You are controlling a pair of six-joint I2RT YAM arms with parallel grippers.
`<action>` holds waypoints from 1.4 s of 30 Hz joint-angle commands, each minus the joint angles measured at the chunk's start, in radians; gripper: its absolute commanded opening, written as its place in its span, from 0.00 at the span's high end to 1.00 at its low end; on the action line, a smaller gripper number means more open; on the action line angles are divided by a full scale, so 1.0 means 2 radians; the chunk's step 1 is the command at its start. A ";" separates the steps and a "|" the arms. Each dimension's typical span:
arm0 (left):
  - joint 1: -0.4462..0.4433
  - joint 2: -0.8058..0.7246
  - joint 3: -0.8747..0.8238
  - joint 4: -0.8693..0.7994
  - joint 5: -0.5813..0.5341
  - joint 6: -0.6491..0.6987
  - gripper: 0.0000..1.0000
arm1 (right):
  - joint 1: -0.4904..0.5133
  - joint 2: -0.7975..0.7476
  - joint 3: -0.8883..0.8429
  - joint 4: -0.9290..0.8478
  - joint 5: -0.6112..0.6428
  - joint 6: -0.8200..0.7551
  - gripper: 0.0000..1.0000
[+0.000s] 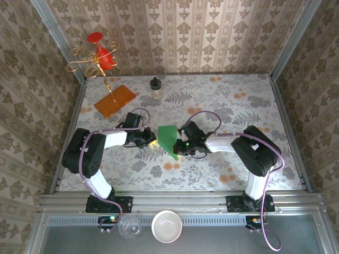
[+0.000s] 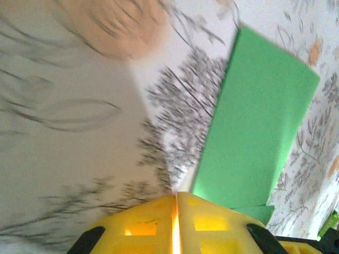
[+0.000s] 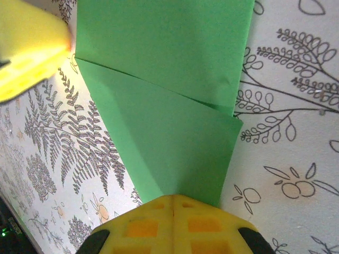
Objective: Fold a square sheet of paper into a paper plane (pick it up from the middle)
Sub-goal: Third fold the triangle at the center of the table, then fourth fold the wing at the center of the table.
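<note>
The square sheet of paper [image 1: 168,138] lies on the floral table, bright green and folded to a smaller shape with its point toward the near edge. In the right wrist view the sheet [image 3: 169,95] shows two overlapping layers with a slanted crease. My right gripper [image 3: 172,200] is shut, its yellow tips set down on the paper's near edge; in the top view the right gripper [image 1: 181,145] sits at the sheet's right side. My left gripper [image 2: 176,197] is slightly open with nothing in it, just left of the paper [image 2: 257,121], and from above the left gripper [image 1: 150,141] is at the sheet's left edge.
An orange-brown board [image 1: 115,100] lies at the back left under a gold wire stand with a red piece [image 1: 100,55]. A small bottle [image 1: 155,88] stands at the back middle. A white bowl [image 1: 166,226] and a clear cup [image 1: 130,226] sit below the table's rail.
</note>
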 commanded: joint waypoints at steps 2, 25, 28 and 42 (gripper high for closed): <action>0.012 -0.037 0.013 -0.060 -0.027 0.031 0.85 | -0.003 -0.012 -0.004 -0.038 0.012 0.010 0.90; -0.065 -0.075 -0.053 0.052 0.030 -0.118 0.51 | -0.016 -0.040 0.002 -0.011 0.035 0.024 0.66; -0.065 -0.068 -0.051 0.052 0.029 -0.119 0.51 | -0.019 -0.039 0.001 -0.019 0.056 0.020 0.65; -0.064 -0.053 -0.051 0.060 0.032 -0.124 0.52 | -0.025 0.000 0.024 -0.018 0.041 0.006 0.78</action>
